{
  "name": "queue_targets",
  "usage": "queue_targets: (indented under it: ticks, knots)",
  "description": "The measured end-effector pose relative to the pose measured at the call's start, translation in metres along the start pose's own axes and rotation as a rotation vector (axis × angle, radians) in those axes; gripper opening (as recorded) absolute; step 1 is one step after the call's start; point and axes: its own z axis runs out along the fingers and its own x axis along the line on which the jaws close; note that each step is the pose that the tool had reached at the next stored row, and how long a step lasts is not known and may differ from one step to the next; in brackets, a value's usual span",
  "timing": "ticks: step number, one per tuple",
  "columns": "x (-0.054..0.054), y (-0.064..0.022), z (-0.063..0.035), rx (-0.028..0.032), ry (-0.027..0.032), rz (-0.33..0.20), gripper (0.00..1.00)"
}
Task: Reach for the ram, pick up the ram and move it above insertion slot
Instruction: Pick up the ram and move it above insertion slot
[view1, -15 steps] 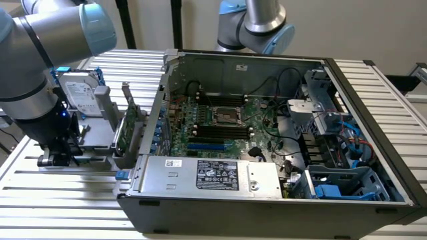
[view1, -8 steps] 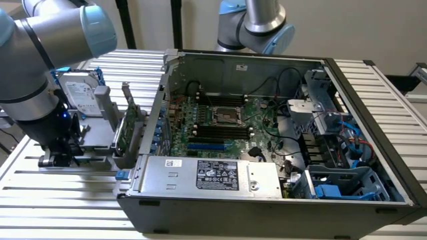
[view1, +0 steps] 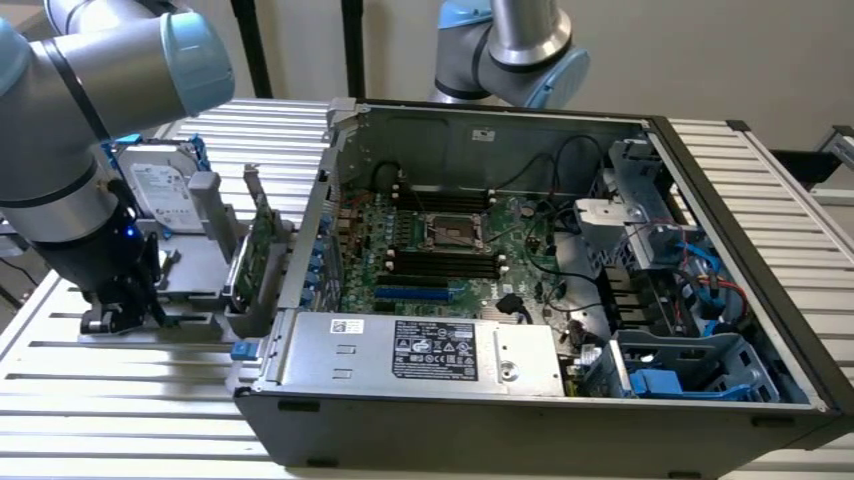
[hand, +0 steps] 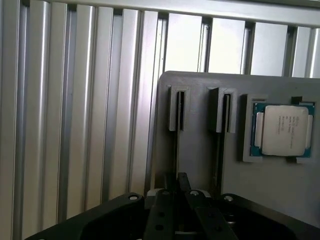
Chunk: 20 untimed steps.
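A: The slatted aluminium desk is carrying an open computer case and, on the exterior view's left, a grey parts holder. Where is the gripper sitting?

B: The gripper is hanging low over that holder, outside the case. It is closed.

A: And the ram?

B: A thin dark edge is running from just under the gripper along the holder into a slotted post. I am reading that as the ram, standing on edge, though it is too thin to be certain. Its long axis is lying parallel to the desk's slats and pointing straight away from the gripper. So the gripper is sitting over one end of it, not beside it.

A: Anything alongside?

B: A second slotted post is standing just beside the first, and a processor chip is lying flat in a recess beyond. A hard drive and a taller green expansion card are standing in the same holder.

A: The target?

B: The black memory slots on the motherboard are lying inside the case. They are well apart from the gripper, toward the exterior view's right.
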Motion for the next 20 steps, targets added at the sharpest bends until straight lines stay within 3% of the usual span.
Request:
queue_targets:
  ticks: [20]
  knots:
    - [-0.0001, -0.0001, -0.0035, 0.0016, -0.0011, 0.058, 0.13]
